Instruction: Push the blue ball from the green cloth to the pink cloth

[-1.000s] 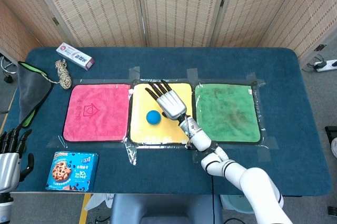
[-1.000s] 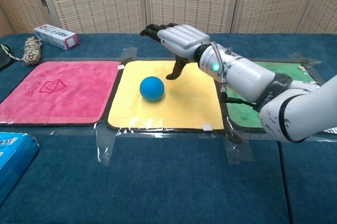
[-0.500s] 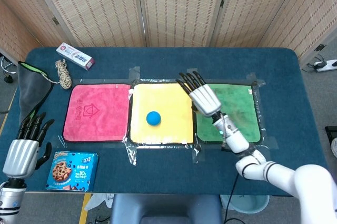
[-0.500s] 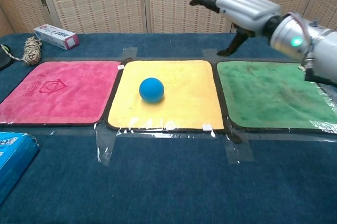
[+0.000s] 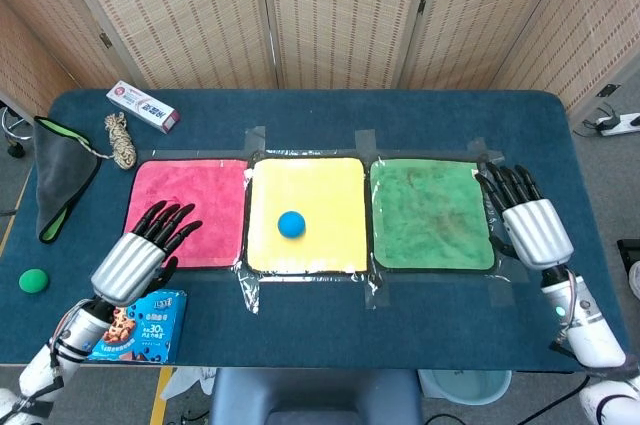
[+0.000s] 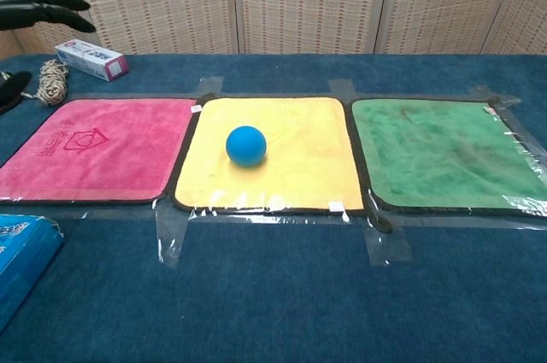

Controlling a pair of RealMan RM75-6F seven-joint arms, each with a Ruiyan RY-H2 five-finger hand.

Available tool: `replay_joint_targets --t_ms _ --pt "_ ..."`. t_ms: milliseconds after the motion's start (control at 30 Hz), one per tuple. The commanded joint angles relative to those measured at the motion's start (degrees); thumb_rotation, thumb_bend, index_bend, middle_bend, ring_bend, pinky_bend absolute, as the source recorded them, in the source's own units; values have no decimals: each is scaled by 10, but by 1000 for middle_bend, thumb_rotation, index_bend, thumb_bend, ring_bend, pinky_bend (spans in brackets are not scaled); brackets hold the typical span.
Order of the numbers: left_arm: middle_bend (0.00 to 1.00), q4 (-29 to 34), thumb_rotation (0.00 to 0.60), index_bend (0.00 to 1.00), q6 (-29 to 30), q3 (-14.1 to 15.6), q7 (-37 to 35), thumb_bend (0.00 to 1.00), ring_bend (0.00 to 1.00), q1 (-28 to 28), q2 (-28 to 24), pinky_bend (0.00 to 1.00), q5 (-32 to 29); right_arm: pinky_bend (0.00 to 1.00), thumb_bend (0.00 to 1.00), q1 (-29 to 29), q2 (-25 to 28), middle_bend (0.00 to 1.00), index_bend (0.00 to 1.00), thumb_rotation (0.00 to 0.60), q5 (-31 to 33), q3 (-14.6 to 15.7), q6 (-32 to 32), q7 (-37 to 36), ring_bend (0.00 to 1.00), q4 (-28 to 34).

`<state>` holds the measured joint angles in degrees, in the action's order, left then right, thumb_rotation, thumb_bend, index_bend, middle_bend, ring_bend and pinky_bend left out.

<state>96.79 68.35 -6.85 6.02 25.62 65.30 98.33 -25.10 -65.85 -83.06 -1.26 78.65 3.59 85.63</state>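
The blue ball (image 5: 291, 224) (image 6: 246, 145) rests on the yellow cloth (image 5: 306, 185) (image 6: 291, 166), left of its centre. The pink cloth (image 5: 185, 207) (image 6: 94, 149) lies to its left and the green cloth (image 5: 430, 210) (image 6: 440, 154) to its right. My left hand (image 5: 143, 253) hovers open over the pink cloth's near-left corner, fingers spread; in the chest view only its dark fingertips (image 6: 38, 8) show at the upper left. My right hand (image 5: 527, 221) is open, at the green cloth's right edge, far from the ball.
A cookie box (image 5: 138, 325) (image 6: 21, 252) lies near the front left edge. A rope coil (image 5: 121, 139) (image 6: 51, 81), a toothpaste box (image 5: 143, 106) (image 6: 91, 59) and a dark cloth (image 5: 62, 170) sit at the back left. A green ball (image 5: 33, 280) lies on the table near its left edge.
My right hand has drawn back from above the yellow cloth to the green cloth's right edge. My left hand has moved over the pink cloth's near corner. The ball has stayed put.
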Motion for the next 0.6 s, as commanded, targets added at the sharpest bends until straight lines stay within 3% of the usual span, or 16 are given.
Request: replay_joint_targets --t_ms 33,133,267,300,333,400,533,600 --pt "34 -22 600 127 -62 -10 -39 768 38 60 16 0 6 4 217 33 18 0 0 600 -9 12 25 -29 16 12" --pt "40 -43 600 127 -109 -16 -60 874 51 105 29 0 6 4 217 52 23 0 0 600 -12 14 40 -31 18 14" --pt "69 -69 599 131 -165 -24 -81 904 73 161 48 11 1 4 217 70 24 0 0 600 -13 11 55 -35 22 18" --pt "80 -73 573 134 -178 -25 -83 908 81 173 52 17 0 4 217 73 25 0 0 600 -14 11 57 -36 24 19" --pt "86 -78 539 135 -194 -27 -83 911 86 190 57 22 -1 4 217 77 25 0 0 600 -16 10 59 -35 24 20" --pt "95 -84 363 137 -219 -30 -81 914 92 214 65 27 -5 4 217 81 24 0 0 600 -19 10 60 -34 24 20" --pt "96 -94 110 133 -278 -41 -66 915 92 263 84 20 -32 4 217 90 23 0 0 600 -23 8 61 -34 22 21" --pt "96 -102 27 133 -300 -46 -53 914 92 280 94 17 -49 4 218 93 21 0 0 600 -24 6 62 -38 25 20"
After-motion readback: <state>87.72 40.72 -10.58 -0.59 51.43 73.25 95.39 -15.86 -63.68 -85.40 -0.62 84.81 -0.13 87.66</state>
